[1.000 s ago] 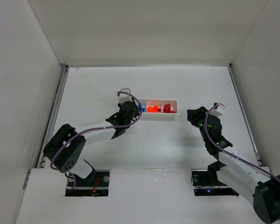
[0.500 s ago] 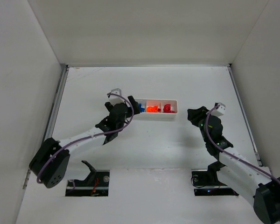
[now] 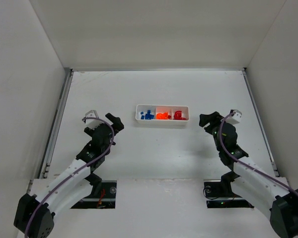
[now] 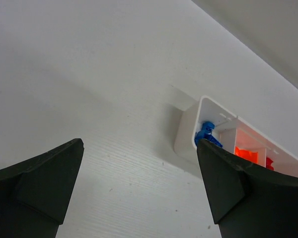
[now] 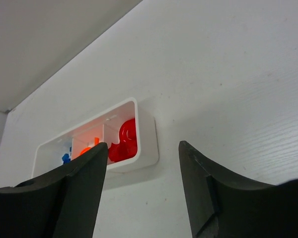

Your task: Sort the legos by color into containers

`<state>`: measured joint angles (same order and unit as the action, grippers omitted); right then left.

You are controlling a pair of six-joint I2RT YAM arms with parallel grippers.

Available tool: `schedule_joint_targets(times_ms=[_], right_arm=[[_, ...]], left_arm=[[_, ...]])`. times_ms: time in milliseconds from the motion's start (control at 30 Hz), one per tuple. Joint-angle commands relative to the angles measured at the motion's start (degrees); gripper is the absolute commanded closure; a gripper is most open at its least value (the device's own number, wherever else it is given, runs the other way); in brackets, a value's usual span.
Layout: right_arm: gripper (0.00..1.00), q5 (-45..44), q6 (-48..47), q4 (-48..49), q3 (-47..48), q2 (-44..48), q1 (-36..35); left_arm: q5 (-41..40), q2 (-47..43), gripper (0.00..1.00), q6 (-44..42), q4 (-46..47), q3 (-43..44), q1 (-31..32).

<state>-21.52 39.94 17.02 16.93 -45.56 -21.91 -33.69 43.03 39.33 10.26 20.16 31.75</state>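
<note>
The white containers tray (image 3: 162, 123) lies mid-table with three compartments in a row. Blue legos (image 3: 148, 115) fill its left cell, orange legos (image 3: 162, 116) the middle, red legos (image 3: 178, 115) the right. My left gripper (image 3: 102, 125) hovers open and empty, well to the left of the tray and nearer than it. In the left wrist view the tray (image 4: 187, 130) and blue legos (image 4: 206, 134) show beyond the left gripper (image 4: 139, 144). My right gripper (image 3: 211, 120) stands open and empty right of the tray. The right wrist view looks past the right gripper (image 5: 143, 145) at the red legos (image 5: 125, 139).
White walls enclose the table on the left (image 3: 25, 99), back (image 3: 159, 34) and right (image 3: 283, 89). A metal rail (image 3: 59, 114) runs along the left edge. I see no loose pieces on the tabletop.
The left arm has pulled back from the tray's left end toward the near left, and its jaws have opened wide. The right gripper has opened a little wider, staying in place.
</note>
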Motion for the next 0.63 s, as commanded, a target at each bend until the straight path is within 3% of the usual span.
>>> schedule_joint_targets(times_ms=[0,67,333,600], right_arm=[[0.29,-2.91,-0.22,1.62,0.56,-0.05,-0.63],[0.00,-3.18,-0.22,1.62,0.56,-0.14,-0.72],[0.00,-6.25,-0.57,0.74,1.17,-2.86,-0.81],[0.00,-7.05,-1.62,1.44,2.49,-7.35,-2.12]], left_arm=[[-0.24,-1.98,0.00,3.38,-6.56,-0.91,-2.17],[0.99,-1.20,0.00,4.00,-7.80,-0.83,-3.57],[2.32,5.75,0.00,4.18,-10.87,1.89,-4.11],[1.44,6.63,0.00,3.65,-10.53,2.25,-2.00]])
